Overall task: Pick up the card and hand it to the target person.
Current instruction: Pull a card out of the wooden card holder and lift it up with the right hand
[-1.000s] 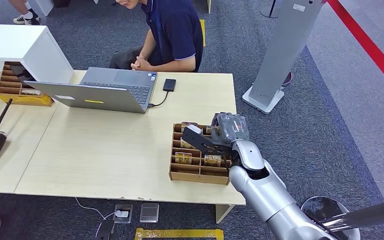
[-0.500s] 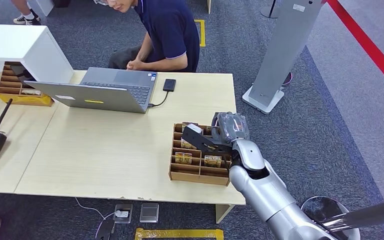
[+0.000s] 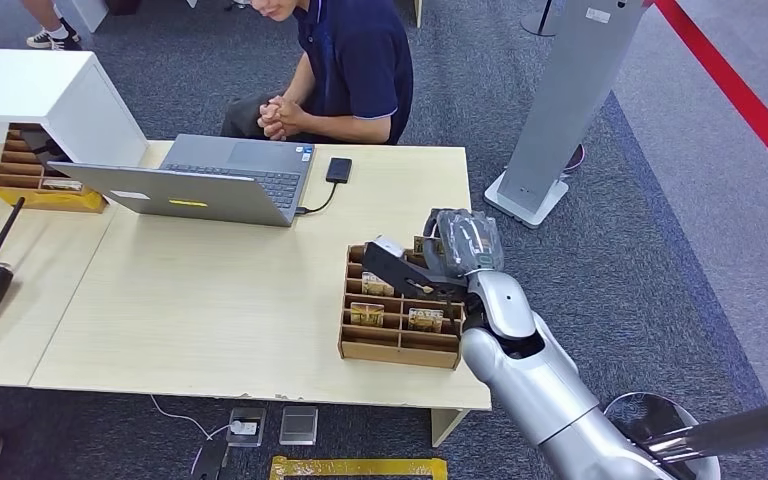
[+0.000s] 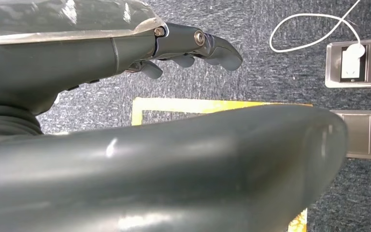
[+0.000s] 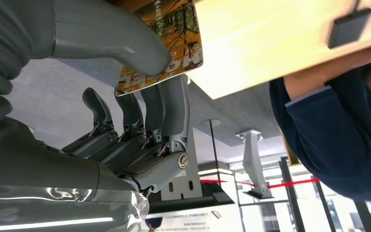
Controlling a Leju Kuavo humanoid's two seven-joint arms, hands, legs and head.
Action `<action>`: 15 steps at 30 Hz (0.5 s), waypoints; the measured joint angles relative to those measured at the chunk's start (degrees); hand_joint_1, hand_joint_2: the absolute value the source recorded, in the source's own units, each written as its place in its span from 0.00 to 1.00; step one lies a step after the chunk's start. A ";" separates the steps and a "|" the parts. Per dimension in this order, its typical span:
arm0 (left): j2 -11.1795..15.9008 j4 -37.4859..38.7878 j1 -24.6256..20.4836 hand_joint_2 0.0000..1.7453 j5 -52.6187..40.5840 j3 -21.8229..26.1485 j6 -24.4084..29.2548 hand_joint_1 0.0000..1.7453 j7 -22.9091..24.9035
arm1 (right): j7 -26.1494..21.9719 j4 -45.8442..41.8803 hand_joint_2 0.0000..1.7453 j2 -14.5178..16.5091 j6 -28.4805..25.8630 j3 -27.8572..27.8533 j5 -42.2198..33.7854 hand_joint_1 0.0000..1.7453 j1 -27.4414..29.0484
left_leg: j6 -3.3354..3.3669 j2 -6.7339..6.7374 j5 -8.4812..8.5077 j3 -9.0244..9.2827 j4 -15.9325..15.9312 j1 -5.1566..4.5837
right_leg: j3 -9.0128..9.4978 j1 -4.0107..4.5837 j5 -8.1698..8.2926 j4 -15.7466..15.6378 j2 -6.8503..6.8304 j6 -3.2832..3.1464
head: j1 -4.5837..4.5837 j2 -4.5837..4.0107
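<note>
At the near right of the head view, the silver right arm is seen reaching up and forward to the wooden card box [image 3: 398, 318], which stands on the counter [image 3: 210, 300] near its right front corner. The right hand [image 3: 422, 272] is held over the box's far compartments. In the right wrist view, the card [image 5: 166, 46], printed with an orange autumn-forest picture, is pinched between the thick thumb [image 5: 111, 36] and the darker fingers [image 5: 171, 111] of that hand; the card is thus gripped, just above the box. Other cards are left standing in the nearer compartments of the box.

The left hand [image 4: 183, 48] is shown in the left wrist view above grey carpet, with its fingers gently curled and apart and nothing held in them; floor sockets [image 4: 355, 63] and a white cable lie beneath.

Farther across the counter, an open laptop [image 3: 210, 180] and a small black device [image 3: 339, 168] are placed. Beyond the counter's far edge, a person [image 3: 345, 70] in a dark blue shirt is seated with clasped hands. At the far left, a second wooden box [image 3: 40, 180] is set beneath a white shelf.
</note>
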 joint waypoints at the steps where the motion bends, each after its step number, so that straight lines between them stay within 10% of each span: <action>1: 0.00 0.00 0.00 0.00 0.11 0.00 0.03 0.00 -0.01 | 0.06 -1.04 1.00 -0.17 0.05 -0.07 0.10 0.79 0.10 | 0.00 0.00 0.00 0.00 0.00 0.00 | 0.00 0.00 0.00 0.00 0.00 0.00 | -0.01 0.01; 15: 0.02 0.00 0.03 0.00 0.87 0.00 0.64 0.00 -0.12 | 1.16 -14.11 1.00 -2.81 1.32 -1.79 0.35 0.83 2.25 | 0.00 0.00 0.00 0.00 0.00 0.00 | -0.01 0.00 0.00 0.00 0.01 0.00 | 0.01 -0.01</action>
